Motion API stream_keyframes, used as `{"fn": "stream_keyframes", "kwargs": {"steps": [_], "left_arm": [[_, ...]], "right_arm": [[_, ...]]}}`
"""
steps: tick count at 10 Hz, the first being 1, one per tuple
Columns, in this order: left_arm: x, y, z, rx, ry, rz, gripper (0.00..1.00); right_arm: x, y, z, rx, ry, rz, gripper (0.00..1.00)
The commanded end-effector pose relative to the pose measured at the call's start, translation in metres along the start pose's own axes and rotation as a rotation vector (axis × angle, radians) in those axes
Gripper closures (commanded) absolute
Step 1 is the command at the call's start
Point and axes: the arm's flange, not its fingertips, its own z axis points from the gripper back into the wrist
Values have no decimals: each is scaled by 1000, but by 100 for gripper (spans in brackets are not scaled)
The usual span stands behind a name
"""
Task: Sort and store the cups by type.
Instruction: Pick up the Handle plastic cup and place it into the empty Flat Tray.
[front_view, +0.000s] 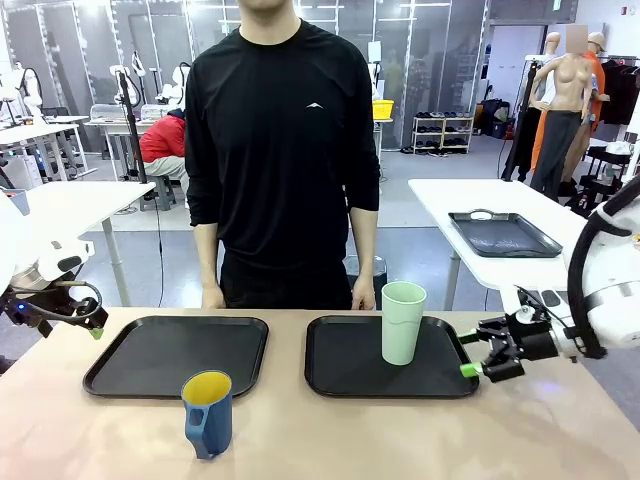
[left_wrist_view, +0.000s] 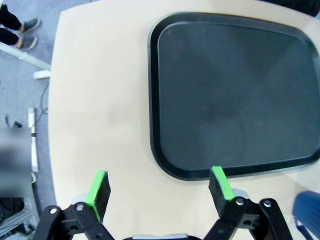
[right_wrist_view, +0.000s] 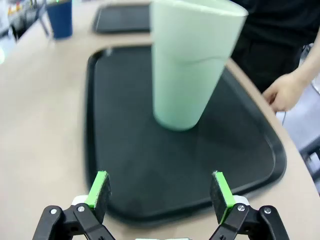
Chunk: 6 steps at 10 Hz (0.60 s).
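Left wrist: dark-blue cup (left_wrist_view: 308, 214) was cut off at bottom-right corner, just sliver in frame; left tray (left_wrist_view: 152, 100) clipped by right edge. Right wrist: mint tumbler (right_wrist_view: 187, 70) was blurred, rim cropped by top edge; dark-blue cup far off, blurred, top cropped. Left gripper (left_wrist_view: 159, 175) and right gripper (right_wrist_view: 160, 175) linkages ran off bottom edges.

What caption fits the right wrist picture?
Open right gripper faces a mint-green tumbler standing on a black tray.
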Motion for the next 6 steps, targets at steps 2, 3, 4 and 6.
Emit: {"fn": "stream_keyframes", "kwargs": {"steps": [2,3,4,6], "left_arm": [[0,1,0,1,1,2,0],[0,1,0,1,1,2,0],[0,1,0,1,1,2,0],[0,1,0,1,1,2,0]], "right_arm": [[43,70,32,8,275,51,0],[53,86,40,-20,317,71,0],[60,102,46,-22,351,72,0],[71,130,52,-38,400,89,0]]}}
